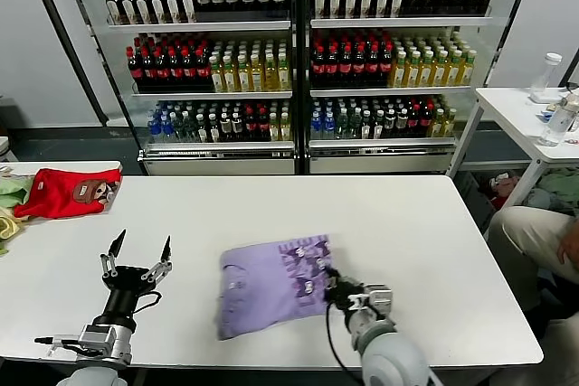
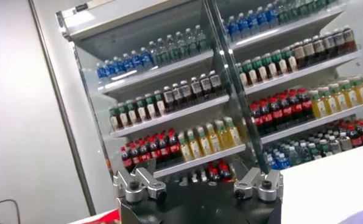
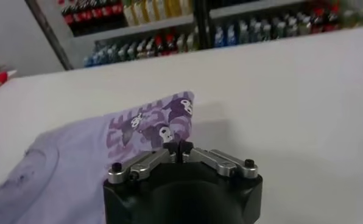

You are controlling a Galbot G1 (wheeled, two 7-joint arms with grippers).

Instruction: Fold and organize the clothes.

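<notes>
Lavender cotton T-shirt (image 1: pixel 273 285), folded into a rough rectangle with its dark printed figures showing along one side, lies on the white bench (image 1: pixel 407 232). Right gripper (image 1: pixel 331 283) has its fingers closed, pinching the shirt's printed edge. Left gripper (image 1: pixel 140 255) hovers above the bench well apart, fingers spread wide.

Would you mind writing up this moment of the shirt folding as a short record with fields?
garment: lavender T-shirt, folded into a rough square mid-table, printed panel turned up on its right part
right gripper: shut on the shirt's right edge, by the print
left gripper: open, raised over the table left of the shirt, touching nothing
other clothing: red garment at the table's far left
table: white
background: drinks cooler stocked with bottles
</notes>
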